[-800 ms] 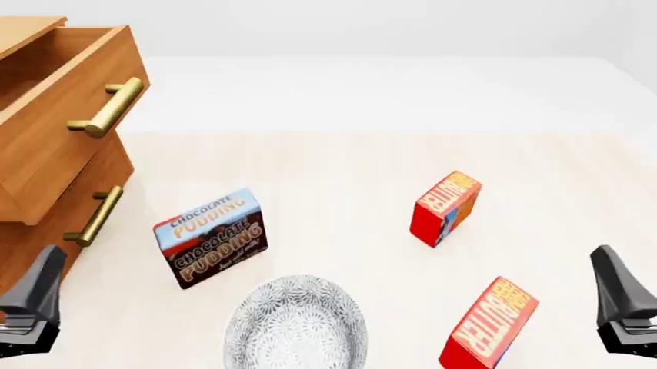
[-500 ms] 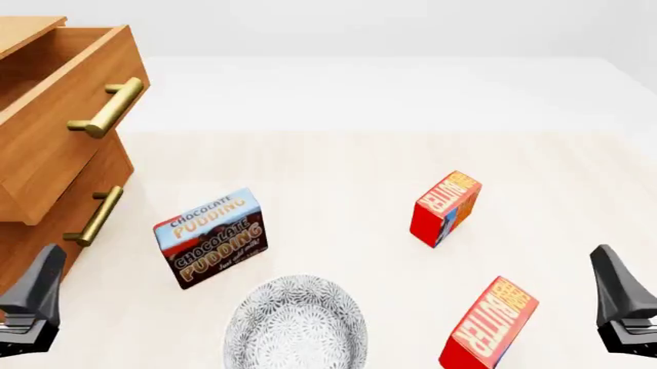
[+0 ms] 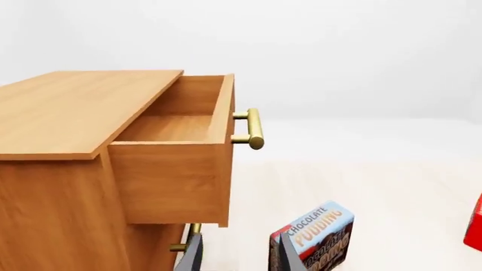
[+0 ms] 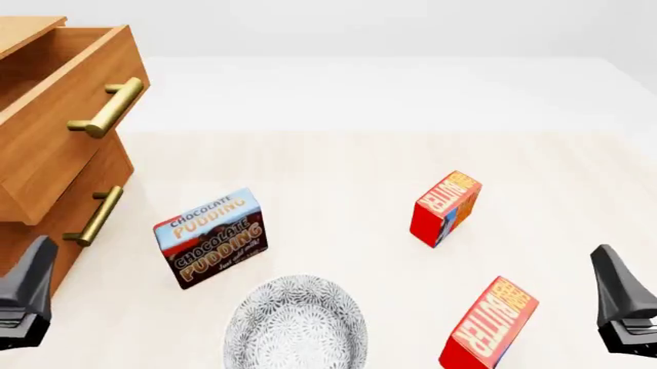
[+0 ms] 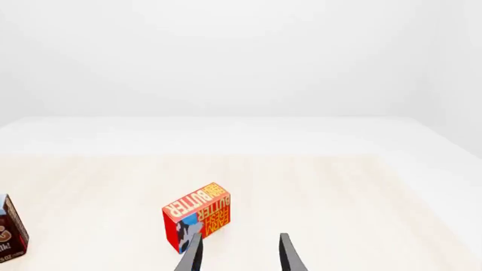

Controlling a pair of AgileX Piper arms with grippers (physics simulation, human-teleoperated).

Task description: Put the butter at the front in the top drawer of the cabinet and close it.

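Observation:
The front butter (image 4: 491, 323), a red carton with an orange lettered face, stands tilted near the table's front edge, right of centre. My right gripper (image 4: 616, 288) is open just to its right, apart from it. A second, alike carton (image 4: 447, 207) stands farther back and shows ahead of the right gripper (image 5: 239, 257). The cabinet (image 4: 26, 27) is at the far left, its top drawer (image 4: 61, 115) pulled out, plain wood inside (image 3: 169, 127). My left gripper (image 4: 29, 288) is open and empty, low beside the cabinet's lower drawer (image 4: 61, 223).
A blue-and-brown chocolate pudding box (image 4: 211, 237) stands between cabinet and cartons, also ahead of the left gripper (image 3: 237, 259). A grey patterned bowl (image 4: 295, 323) sits at the front centre. Brass bar handles (image 4: 108, 108) stick out from both drawers.
My left gripper has shifted slightly left toward the cabinet. The right gripper and all objects stay where they were.

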